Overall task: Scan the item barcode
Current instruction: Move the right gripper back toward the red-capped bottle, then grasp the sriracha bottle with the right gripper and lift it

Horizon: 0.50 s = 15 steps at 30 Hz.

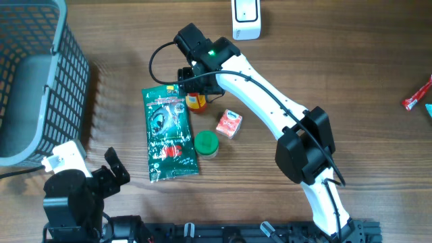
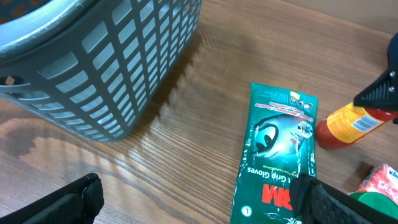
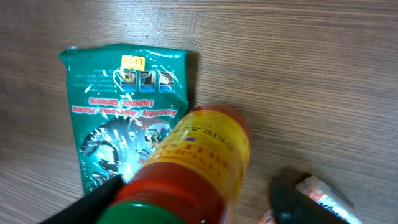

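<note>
A basket (image 1: 40, 81) fills the upper left. A glove packet (image 1: 169, 135) lies at centre, with a bottle (image 1: 196, 102) just right of its top corner, a tub (image 1: 206, 143) beside its right edge and a carton (image 1: 229, 124) beyond. A scanner (image 1: 246, 17) stands at top centre.

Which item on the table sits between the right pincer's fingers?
The yellow-labelled sauce bottle: the right pincer straddles it, not yet closed. The gloves packet, green-lidded jar and carton lie outside its reach.

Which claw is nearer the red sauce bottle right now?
Right. The right claw straddles the bottle, a finger on each side. The left claw sits open at the front-left, the gloves packet between it and the bottle.
</note>
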### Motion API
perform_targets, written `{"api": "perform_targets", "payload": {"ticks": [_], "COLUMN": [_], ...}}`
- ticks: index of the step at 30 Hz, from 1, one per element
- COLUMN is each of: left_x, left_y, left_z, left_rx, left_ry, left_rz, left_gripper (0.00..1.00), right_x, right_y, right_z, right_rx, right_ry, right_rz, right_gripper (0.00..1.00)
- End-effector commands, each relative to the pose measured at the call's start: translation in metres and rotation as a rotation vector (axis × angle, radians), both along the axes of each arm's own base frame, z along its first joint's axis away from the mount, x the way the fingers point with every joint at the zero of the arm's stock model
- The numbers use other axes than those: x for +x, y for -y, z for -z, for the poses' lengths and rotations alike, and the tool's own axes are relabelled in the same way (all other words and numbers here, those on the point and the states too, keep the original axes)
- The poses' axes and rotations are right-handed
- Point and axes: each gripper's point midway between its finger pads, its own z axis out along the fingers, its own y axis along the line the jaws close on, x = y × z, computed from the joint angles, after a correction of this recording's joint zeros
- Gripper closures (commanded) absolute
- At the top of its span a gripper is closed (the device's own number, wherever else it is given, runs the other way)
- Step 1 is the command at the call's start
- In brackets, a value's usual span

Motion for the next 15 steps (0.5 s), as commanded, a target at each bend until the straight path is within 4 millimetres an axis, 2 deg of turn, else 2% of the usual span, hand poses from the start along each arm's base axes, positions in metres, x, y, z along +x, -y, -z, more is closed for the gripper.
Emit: {"api": "perform_targets", "payload": {"ticks": [1, 6, 9, 12, 15], "left_x": [0.001, 0.001, 0.001, 0.001, 0.001], "left_y": [0.002, 0.002, 0.002, 0.002, 0.002], "left_z": [-0.001, -0.001, -0.001, -0.001, -0.001], "left_rx": [-0.001, -0.001, -0.001, -0.001, -0.001], "left_ry": [0.005, 0.005, 0.005, 0.005, 0.005], "left_rz": [0.01, 0.01, 0.01, 0.01, 0.01], "left_gripper": [0.0, 0.0, 0.0, 0.0, 0.0], "right_x": [0.0, -0.005, -0.008, -0.007, -0.006], "right_y": [0.007, 0.019, 0.036, 0.042, 0.049], "right_z": [0.016, 0.017, 0.01, -0.004, -0.032], "right_rx": [-0.055, -0.088, -0.107, -0.068, 0.038], "right_ry": [-0.015, -0.047, -0.077, -0.088, -0.108], "right_rz": [0.008, -0.001, 0.014, 0.006, 0.016], "right_gripper": [0.38, 0.5, 0.57, 0.6, 0.6]}}
